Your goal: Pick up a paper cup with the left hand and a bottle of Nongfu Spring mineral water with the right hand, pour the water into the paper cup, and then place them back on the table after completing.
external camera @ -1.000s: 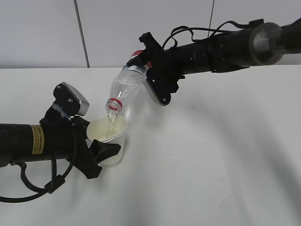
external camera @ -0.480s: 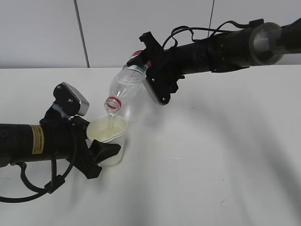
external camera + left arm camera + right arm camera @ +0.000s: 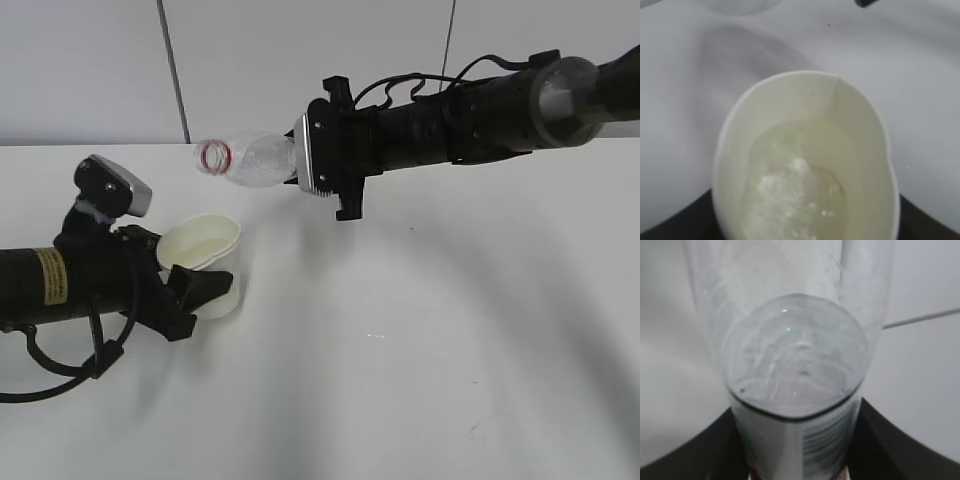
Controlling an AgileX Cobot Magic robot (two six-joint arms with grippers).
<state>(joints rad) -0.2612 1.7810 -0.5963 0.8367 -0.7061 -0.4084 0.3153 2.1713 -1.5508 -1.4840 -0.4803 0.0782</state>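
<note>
At the lower left of the frame, the left hand's gripper (image 3: 195, 290) is clamped on the paper cup (image 3: 203, 262), which tilts above the table (image 3: 420, 350) with water inside (seen from the wrist). At upper centre, the right hand's gripper (image 3: 300, 160) grips the bottle (image 3: 248, 158), held roughly level, mouth pointing left.

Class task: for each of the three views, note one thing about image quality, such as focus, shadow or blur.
Exterior view: sharp, with soft grey shadows of both arms on the table. Left wrist view: the paper cup fills the frame, slightly soft. Right wrist view: the bottle is very close and blurry.
</note>
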